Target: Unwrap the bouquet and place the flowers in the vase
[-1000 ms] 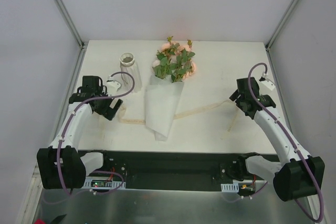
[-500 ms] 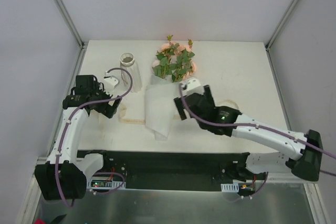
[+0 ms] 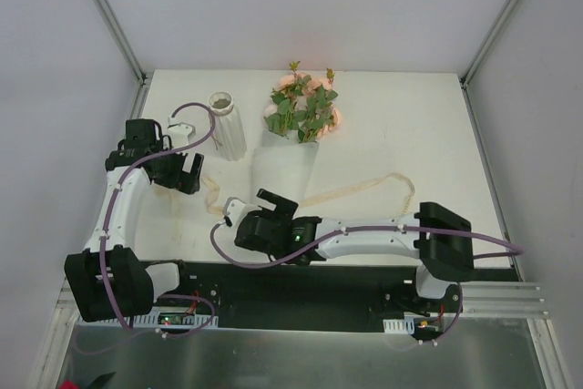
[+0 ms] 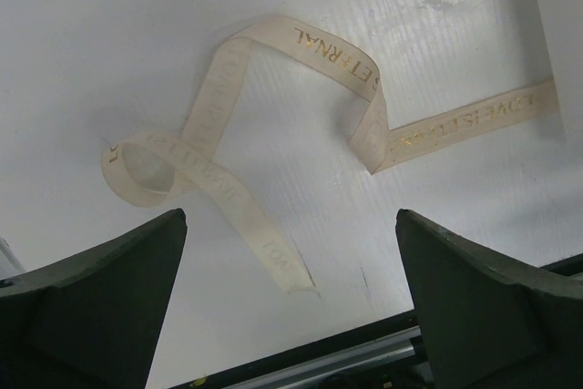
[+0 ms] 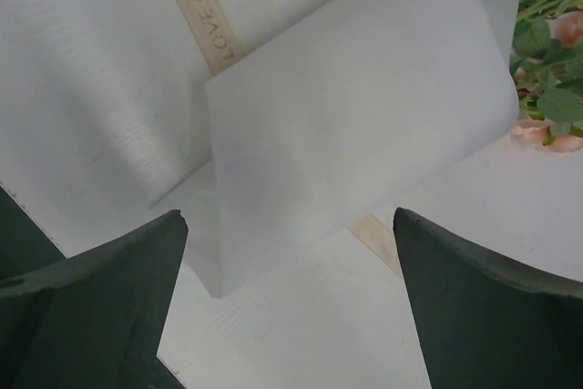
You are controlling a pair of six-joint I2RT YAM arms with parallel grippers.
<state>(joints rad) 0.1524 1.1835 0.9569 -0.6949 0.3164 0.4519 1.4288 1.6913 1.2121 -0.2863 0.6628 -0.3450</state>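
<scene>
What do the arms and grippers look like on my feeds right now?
The left arm and right arm have white links, black joints and looping purple cables. The left gripper and right gripper are black, with dark wedge-shaped fingers.

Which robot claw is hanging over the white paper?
The right end effector, open above the white paper wrap. The left end effector hangs over the loose gold-lettered ribbon instead.
</scene>
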